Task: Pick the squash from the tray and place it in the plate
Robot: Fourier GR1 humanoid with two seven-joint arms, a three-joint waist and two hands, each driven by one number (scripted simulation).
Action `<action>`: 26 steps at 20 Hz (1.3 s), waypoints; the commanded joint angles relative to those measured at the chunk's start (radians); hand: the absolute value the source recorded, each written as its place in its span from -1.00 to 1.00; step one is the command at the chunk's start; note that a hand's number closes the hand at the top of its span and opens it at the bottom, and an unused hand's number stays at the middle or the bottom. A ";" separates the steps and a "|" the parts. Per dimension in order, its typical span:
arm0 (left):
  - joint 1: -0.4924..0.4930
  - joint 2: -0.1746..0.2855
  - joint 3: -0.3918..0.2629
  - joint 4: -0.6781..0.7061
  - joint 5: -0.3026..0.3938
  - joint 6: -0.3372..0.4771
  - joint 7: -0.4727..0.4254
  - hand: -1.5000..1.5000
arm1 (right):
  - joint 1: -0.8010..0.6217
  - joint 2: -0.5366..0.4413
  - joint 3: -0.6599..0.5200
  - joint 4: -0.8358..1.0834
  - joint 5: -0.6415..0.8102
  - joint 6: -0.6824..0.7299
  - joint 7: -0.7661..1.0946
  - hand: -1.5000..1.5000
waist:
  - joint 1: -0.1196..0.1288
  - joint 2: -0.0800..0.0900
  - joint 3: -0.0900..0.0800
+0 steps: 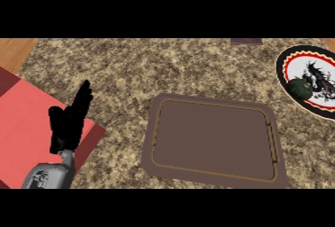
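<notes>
A dark green squash [301, 87] lies on the round black-rimmed plate [292, 56] at the right edge of the counter, toward the plate's left side. The brown tray [213, 139] sits in the middle with nothing on it. My left hand [71, 119] stands at the lower left with straight fingers pointing up, holding nothing, well left of the tray. My right hand does not show.
A red mat [26, 128] covers the counter's left side under my left hand. The speckled stone counter [131, 66] stretches behind the tray. A small dark object [246, 41] peeks in at the top edge.
</notes>
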 commanded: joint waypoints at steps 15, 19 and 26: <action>0.031 -0.021 -0.014 0.027 -0.003 -0.019 0.050 0.00 | 0.075 -0.017 0.012 0.011 0.027 -0.051 -0.081 -1.00 | 0.007 0.009 -0.006; 0.045 -0.037 -0.010 0.056 -0.001 -0.019 0.003 0.00 | 0.085 -0.038 0.008 0.013 0.026 -0.051 -0.090 -1.00 | 0.004 0.012 -0.006; 0.029 -0.037 -0.024 0.046 -0.019 -0.024 0.016 0.00 | 0.090 -0.047 -0.016 0.030 0.009 -0.098 -0.067 -1.00 | 0.012 0.017 -0.004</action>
